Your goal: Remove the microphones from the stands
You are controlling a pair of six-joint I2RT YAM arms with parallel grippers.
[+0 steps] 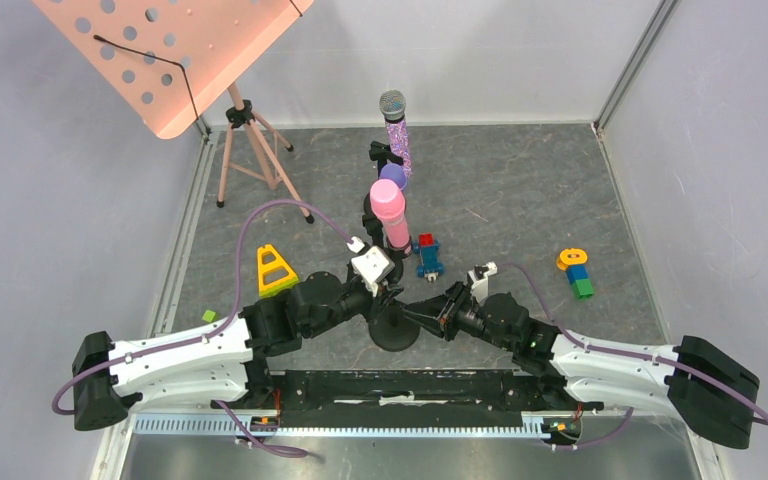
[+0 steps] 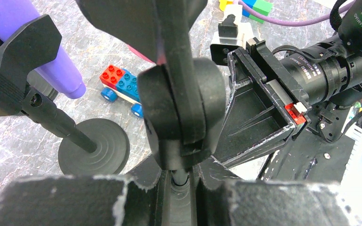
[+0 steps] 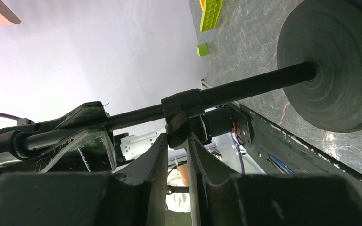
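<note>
A pink microphone (image 1: 388,213) stands upright in the clip of the nearest black stand, whose round base (image 1: 395,330) rests between the two arms. My left gripper (image 1: 388,292) (image 2: 184,176) is shut on the stand's thin pole just under the clip joint (image 2: 184,117). My right gripper (image 1: 428,312) (image 3: 177,141) comes in from the right, with its jaws part open at the small black knob (image 3: 179,134) of the collar on the pole (image 3: 245,89). The microphone itself is almost hidden in both wrist views.
Behind stand a purple microphone (image 1: 392,175) (image 2: 28,37) and a glittery one (image 1: 396,130), each on a stand of its own. A toy brick car (image 1: 427,255), a yellow triangle (image 1: 274,270), stacked bricks (image 1: 577,272) and a pink music stand (image 1: 170,55) surround them.
</note>
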